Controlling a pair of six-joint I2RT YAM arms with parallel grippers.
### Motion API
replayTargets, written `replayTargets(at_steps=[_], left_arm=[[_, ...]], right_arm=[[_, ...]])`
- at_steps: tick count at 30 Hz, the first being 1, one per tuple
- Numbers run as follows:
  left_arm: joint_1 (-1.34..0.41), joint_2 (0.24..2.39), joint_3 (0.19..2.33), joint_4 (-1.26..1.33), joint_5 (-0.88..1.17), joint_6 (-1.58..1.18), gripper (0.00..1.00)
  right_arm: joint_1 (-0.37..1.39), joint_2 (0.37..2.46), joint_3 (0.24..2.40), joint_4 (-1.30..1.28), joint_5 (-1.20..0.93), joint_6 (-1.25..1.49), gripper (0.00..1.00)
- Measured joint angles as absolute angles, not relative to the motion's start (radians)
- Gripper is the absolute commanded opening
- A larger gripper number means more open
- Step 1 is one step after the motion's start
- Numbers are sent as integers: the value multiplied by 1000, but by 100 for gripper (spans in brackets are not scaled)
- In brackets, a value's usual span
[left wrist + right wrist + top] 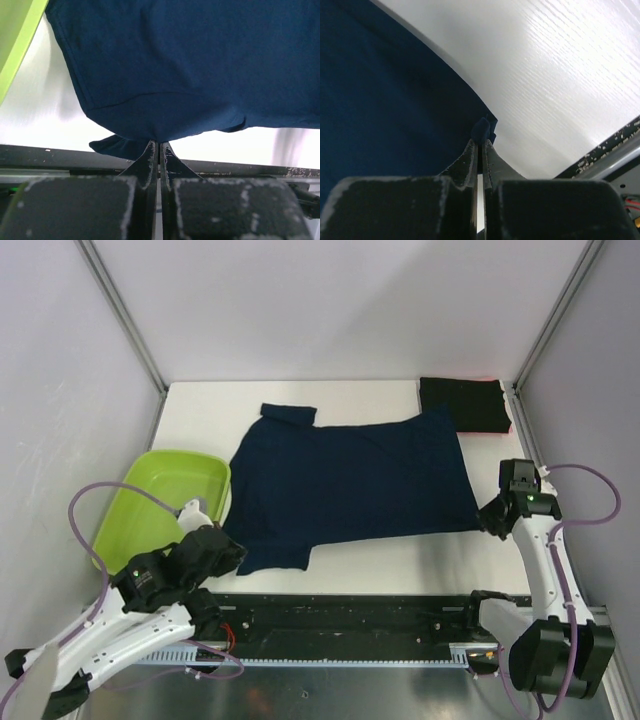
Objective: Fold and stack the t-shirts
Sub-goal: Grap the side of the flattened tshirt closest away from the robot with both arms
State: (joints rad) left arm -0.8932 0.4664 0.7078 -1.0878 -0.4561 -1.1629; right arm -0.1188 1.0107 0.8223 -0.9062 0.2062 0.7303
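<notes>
A dark navy blue t-shirt [350, 480] lies spread flat across the white table, collar at the left, hem to the right. My left gripper [232, 552] is shut on the near left sleeve of this shirt [165, 90]; the cloth meets its closed tips [159, 145]. At the near right corner of the hem my right gripper [488, 518] is shut on the navy cloth [380, 100], a small fold pinched at its tips [481, 137]. A black t-shirt [463, 403] lies folded at the back right corner, with a red-pink edge [507, 426] showing under it.
A lime-green tub [160, 502] stands tilted at the left of the table, close behind my left arm. White walls with metal posts close in the back and both sides. A black rail [350, 615] runs along the near edge between the arm bases.
</notes>
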Motion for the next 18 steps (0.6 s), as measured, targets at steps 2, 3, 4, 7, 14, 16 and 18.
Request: replayTargets(at_steps=[2, 3, 4, 7, 14, 16, 18], left_arm=[[-893, 455, 701, -1108, -441, -1163, 0], [-893, 457, 699, -1117, -435, -1163, 0], [-893, 464, 698, -1122, -430, -1163, 0], [-893, 490, 694, -1128, -415, -1162, 0], [-893, 510, 693, -1129, -407, -1163, 0], [-893, 511, 693, -1128, -407, -1163, 0], [-893, 513, 694, -1123, -407, -1163, 0]], right_arm=[[-117, 993, 822, -934, 207, 759, 21], [-117, 991, 821, -943, 207, 768, 27], [-117, 991, 818, -953, 207, 775, 33], [-119, 991, 806, -974, 202, 792, 43], [-127, 1012, 766, -978, 166, 809, 43], [-128, 1015, 748, -979, 158, 815, 41], [-131, 1021, 725, -979, 155, 822, 39]])
